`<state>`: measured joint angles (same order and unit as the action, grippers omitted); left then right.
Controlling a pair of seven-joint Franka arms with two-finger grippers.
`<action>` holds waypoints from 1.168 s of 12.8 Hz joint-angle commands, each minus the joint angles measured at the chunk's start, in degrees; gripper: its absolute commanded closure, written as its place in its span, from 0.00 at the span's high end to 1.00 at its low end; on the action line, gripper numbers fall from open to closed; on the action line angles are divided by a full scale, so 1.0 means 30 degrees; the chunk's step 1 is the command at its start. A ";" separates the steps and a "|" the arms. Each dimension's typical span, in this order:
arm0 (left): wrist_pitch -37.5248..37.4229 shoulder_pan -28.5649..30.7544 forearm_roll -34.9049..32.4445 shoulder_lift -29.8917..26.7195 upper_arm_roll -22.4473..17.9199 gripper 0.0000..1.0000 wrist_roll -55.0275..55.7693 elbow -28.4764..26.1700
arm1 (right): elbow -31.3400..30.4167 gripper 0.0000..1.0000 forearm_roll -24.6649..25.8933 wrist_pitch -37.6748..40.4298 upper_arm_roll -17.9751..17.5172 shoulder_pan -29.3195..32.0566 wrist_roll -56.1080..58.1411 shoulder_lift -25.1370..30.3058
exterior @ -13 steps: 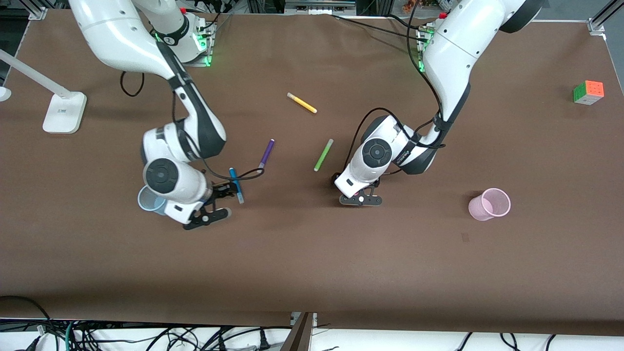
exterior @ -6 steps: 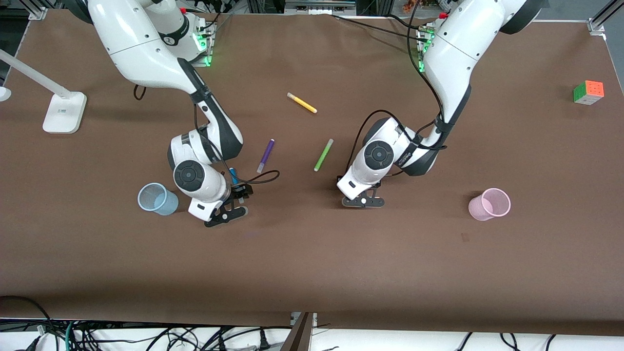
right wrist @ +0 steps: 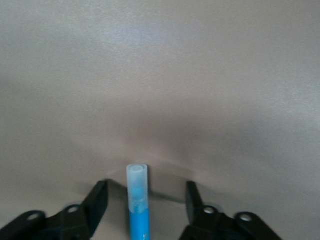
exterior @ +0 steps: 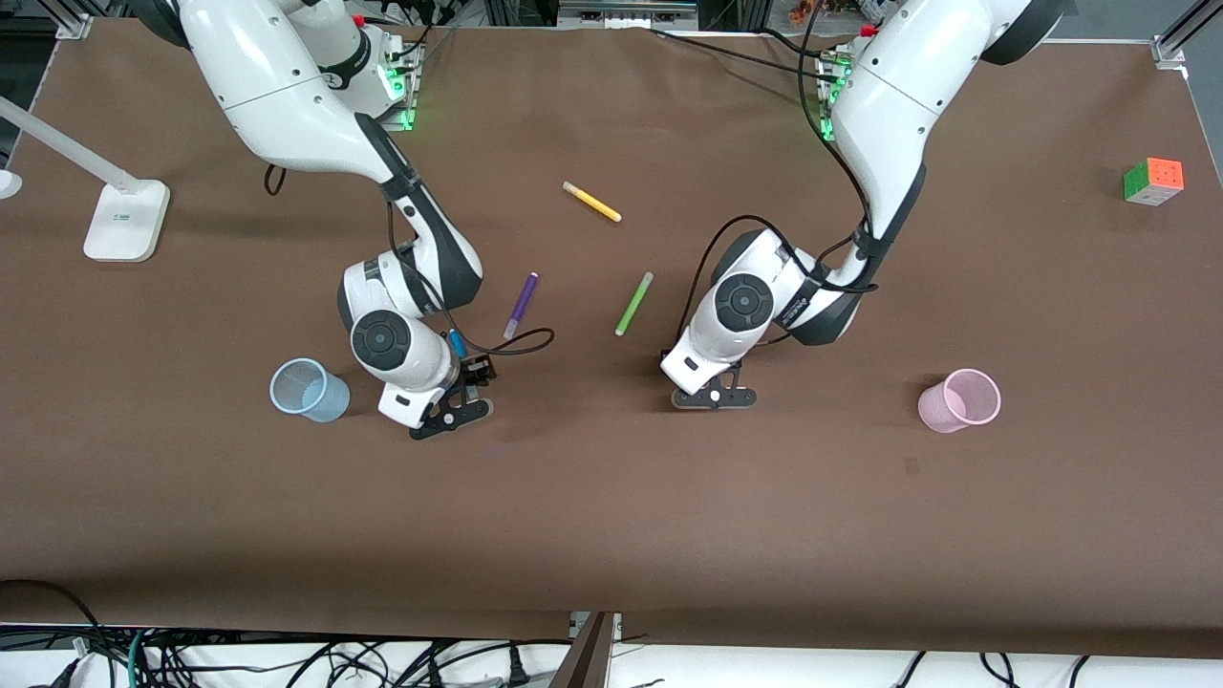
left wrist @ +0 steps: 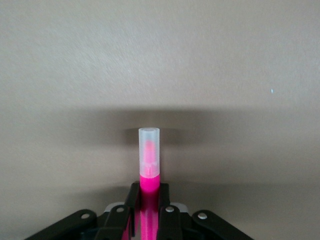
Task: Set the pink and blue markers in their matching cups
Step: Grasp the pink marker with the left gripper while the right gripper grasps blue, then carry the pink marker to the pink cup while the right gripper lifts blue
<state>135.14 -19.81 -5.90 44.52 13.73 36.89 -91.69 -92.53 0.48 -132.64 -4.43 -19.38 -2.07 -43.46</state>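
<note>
I had the left gripper (left wrist: 145, 220) clamped on the pink marker (left wrist: 149, 172), its pale cap sticking out past the fingertips, down low at the table's middle, near the lime-green pen (exterior: 633, 303). The pink cup (exterior: 959, 400) stood upright well apart, toward the left arm's end. My right gripper (right wrist: 145, 207) had its fingers spread wide either side of the blue marker (right wrist: 138, 200), touching neither, just beside the purple pen (exterior: 521, 304). The blue cup (exterior: 308, 390) stood upright near that gripper, toward the right arm's end
</note>
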 commanded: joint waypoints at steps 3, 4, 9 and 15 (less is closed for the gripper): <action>-0.4429 0.2114 -0.0292 -0.3057 0.0227 0.00 -0.1211 0.0297 | -0.0359 0.00 -0.0044 -0.0346 0.0069 -0.0220 0.0103 0.0160; -0.5601 0.2671 -0.0087 -0.3499 0.0256 0.00 -0.2963 0.0677 | -0.0272 0.00 0.0015 -0.0346 0.0069 -0.0191 0.0221 0.0160; -1.1289 0.6390 0.4242 -0.4060 0.0198 0.00 -0.5735 0.4015 | 0.1074 0.00 0.0162 0.0033 0.0098 0.0014 0.1537 0.1093; -1.3460 1.0815 0.9637 -0.3827 0.0110 0.00 -0.5180 0.4342 | 0.4004 0.00 -0.0101 0.4509 0.0274 0.0715 0.8149 0.2470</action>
<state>97.51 9.48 19.37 32.02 13.34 20.83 -79.75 -82.46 0.66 -123.25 -3.49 -18.51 15.50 -37.12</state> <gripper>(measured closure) 0.819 0.828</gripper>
